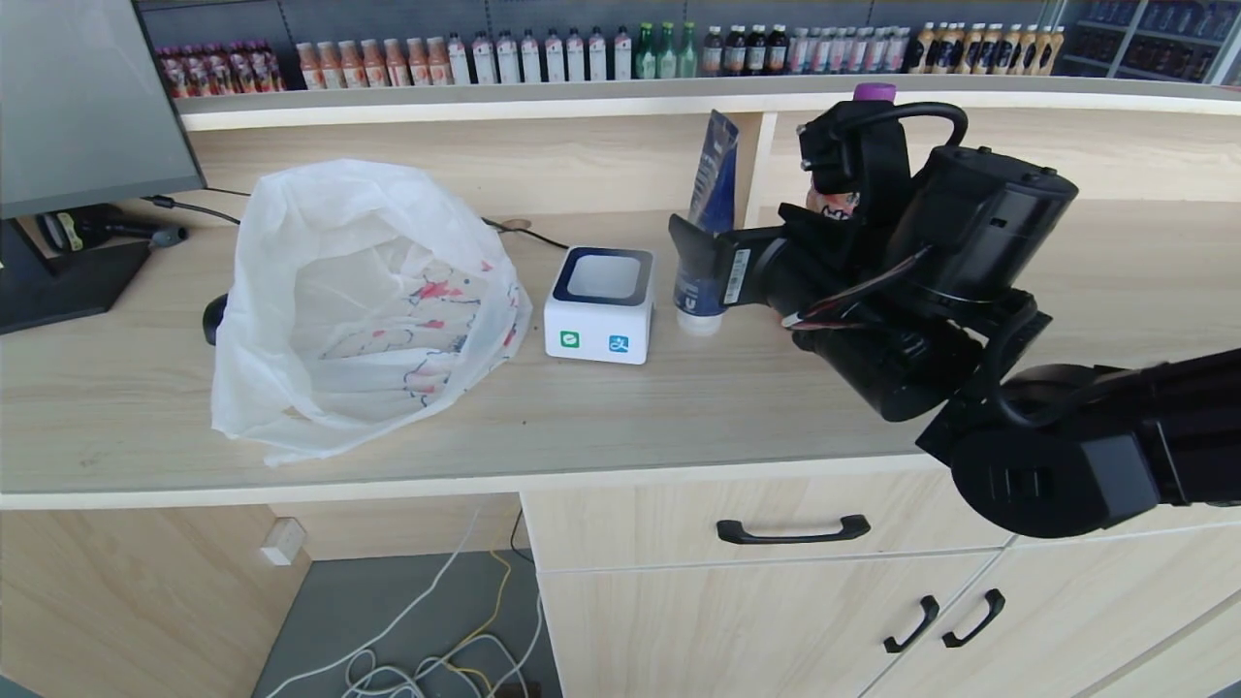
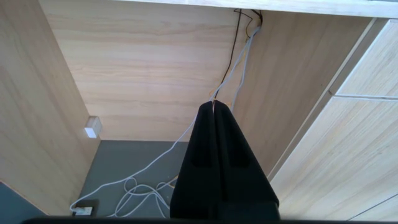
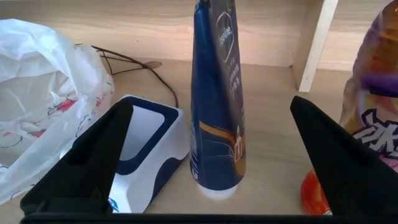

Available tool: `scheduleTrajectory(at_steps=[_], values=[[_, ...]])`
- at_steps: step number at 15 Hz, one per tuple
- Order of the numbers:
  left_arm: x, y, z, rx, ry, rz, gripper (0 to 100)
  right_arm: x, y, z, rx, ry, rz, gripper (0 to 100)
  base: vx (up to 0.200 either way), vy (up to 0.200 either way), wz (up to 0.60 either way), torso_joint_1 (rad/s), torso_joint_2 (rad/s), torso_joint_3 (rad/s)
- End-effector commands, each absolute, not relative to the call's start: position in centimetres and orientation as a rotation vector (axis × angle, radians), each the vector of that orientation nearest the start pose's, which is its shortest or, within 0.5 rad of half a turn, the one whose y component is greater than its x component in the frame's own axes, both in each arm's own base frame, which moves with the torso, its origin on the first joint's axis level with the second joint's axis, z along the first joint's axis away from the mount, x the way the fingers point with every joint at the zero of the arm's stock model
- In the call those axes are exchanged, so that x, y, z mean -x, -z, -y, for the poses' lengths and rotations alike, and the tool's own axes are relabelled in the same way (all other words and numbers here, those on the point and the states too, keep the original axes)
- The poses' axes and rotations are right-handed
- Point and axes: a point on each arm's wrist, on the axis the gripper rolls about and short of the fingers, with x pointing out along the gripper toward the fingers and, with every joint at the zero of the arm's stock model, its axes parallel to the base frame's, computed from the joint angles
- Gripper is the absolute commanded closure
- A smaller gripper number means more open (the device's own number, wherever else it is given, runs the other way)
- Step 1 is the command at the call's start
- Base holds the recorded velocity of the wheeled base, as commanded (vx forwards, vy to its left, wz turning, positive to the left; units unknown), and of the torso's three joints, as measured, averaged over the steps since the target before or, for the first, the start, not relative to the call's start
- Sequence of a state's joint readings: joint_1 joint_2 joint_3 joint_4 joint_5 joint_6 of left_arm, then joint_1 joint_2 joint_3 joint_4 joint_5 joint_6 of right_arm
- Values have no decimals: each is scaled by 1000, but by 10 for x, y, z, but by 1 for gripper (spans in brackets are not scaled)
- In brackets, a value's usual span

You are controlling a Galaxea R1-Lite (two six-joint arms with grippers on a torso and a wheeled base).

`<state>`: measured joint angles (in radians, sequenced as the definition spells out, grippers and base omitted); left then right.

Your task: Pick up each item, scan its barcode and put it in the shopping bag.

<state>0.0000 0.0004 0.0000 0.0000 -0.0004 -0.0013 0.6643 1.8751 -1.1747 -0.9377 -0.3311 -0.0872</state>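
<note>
Your right gripper (image 3: 211,104) is closest, with its fingers spread wide and holding nothing. The tube (image 3: 217,124) lines up between them, but you can't tell whether the tips are level with it yet. The tube stands upright on its cap on the tabletop (image 1: 679,417). The scanner (image 1: 601,305) is just beside it on one side and a bottle (image 3: 379,93) is near on the other.

That tight spot is your main risk. The tube is tall on a small base, so a finger brushing it before both sides close would probably tip it onto the scanner. A wide approach could also nudge the scanner or knock the bottle. The tube looks soft, so a grip too high may squash it and let it slip.

The bag (image 1: 368,301) slumps beyond the scanner with its mouth open, and its loose rim could catch the tube. Your left gripper (image 2: 214,106) hangs below the tabletop, fingers pressed together.
</note>
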Motion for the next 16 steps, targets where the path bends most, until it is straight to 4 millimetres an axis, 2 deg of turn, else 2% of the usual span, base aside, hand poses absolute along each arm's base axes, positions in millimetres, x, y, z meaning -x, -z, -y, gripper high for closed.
scheduleTrajectory(at_steps=[1, 8, 16], values=[[23, -75, 0, 2, 0, 0, 100, -304, -253, -226, -29, -318, 228, 0, 0, 0, 0, 0, 0, 0], [23, -75, 0, 2, 0, 0, 100, -319, -253, -214, -23, -297, 237, 0, 0, 0, 0, 0, 0, 0], [23, -75, 0, 2, 0, 0, 100, -338, -252, -222, -30, -294, 258, 0, 0, 0, 0, 0, 0, 0]])
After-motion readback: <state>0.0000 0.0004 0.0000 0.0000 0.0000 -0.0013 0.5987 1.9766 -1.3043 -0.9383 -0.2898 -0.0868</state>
